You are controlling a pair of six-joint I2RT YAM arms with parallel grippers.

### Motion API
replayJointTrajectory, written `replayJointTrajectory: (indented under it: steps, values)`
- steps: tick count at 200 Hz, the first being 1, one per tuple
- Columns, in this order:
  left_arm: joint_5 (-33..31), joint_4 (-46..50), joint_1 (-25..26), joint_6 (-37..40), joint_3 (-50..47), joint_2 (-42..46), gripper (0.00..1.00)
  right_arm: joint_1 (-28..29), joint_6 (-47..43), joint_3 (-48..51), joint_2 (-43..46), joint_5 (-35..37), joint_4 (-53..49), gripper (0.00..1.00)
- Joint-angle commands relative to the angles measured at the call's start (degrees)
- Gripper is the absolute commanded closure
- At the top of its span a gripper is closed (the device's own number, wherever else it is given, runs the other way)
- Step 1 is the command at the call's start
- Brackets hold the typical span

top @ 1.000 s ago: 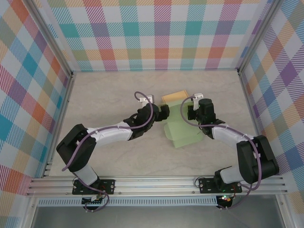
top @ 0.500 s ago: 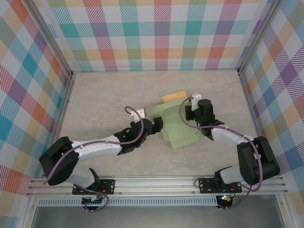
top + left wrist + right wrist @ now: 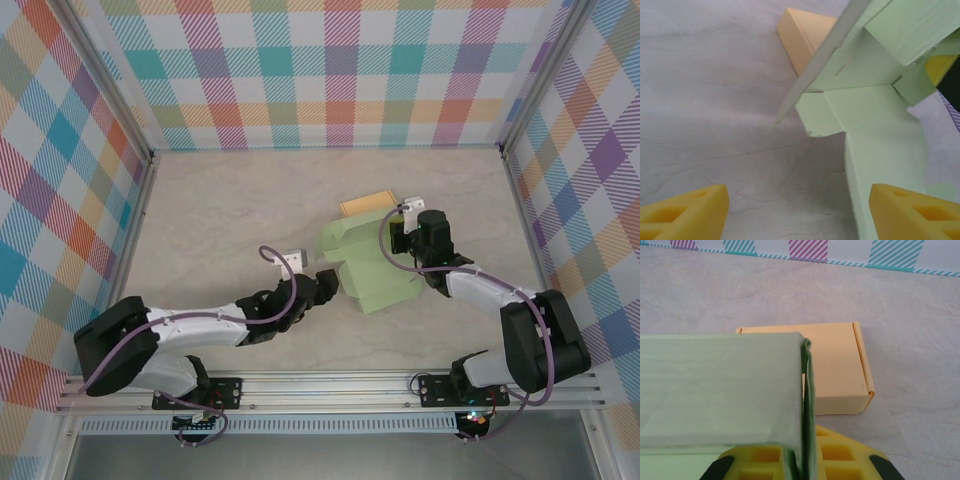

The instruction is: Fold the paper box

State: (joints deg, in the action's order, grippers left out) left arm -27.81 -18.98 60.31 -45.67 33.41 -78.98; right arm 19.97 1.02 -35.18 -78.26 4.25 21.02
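Your left arm (image 3: 190,322) and right arm (image 3: 485,288) match: smooth white links set between chunky black joints. A thin purple cable (image 3: 262,251) loops out over each wrist and trails back along the arm, and a small white block (image 3: 291,260) sits beside it. Each arm stands on a black base (image 3: 197,392). Your fingertips (image 3: 685,210) are bright yellow, moulded with angular cut-outs.

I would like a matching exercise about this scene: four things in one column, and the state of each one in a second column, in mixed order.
Things:
1 left gripper
2 right gripper
3 orange box
4 green paper box

States:
A partly folded, flaps loose
B closed, flat on the table
C jaws apart
D shut on a wall of number 4

Pairs: 1-C, 2-D, 3-B, 4-A
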Motion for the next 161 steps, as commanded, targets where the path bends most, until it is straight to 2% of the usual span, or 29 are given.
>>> replayJointTrajectory:
  steps: [1, 29, 50, 86, 143, 161]
  values:
    - [4.1, -6.1, 0.6, 1.4, 4.4, -4.5, 0.26, 0.2, 0.1, 0.7, 1.1, -1.3, 3.0, 1.0]
    - [3.3, -5.6, 0.3, 3.4, 9.0, -7.9, 0.27, 0.2, 0.1, 1.0, 1.3, -1.2, 3.3, 1.0]
    - [1.3, -2.2, -0.6, 1.8, 11.6, -9.9, 0.26, 0.2, 0.1, 1.1, 1.4, -1.2, 3.4, 1.0]
    - [2.2, -0.2, -1.8, -0.7, 13.4, -11.8, 0.25, 0.2, 0.1, 1.3, 1.5, -1.3, 3.5, 1.0]
    - [2.0, 2.5, -0.8, -1.0, 12.3, -9.2, 0.24, 0.2, 0.1, 1.2, 1.4, -1.3, 3.6, 1.0]
    - [1.3, 8.1, -0.5, -2.7, 12.7, -7.7, 0.21, 0.2, 0.1, 1.0, 1.4, -1.3, 3.4, 1.0]
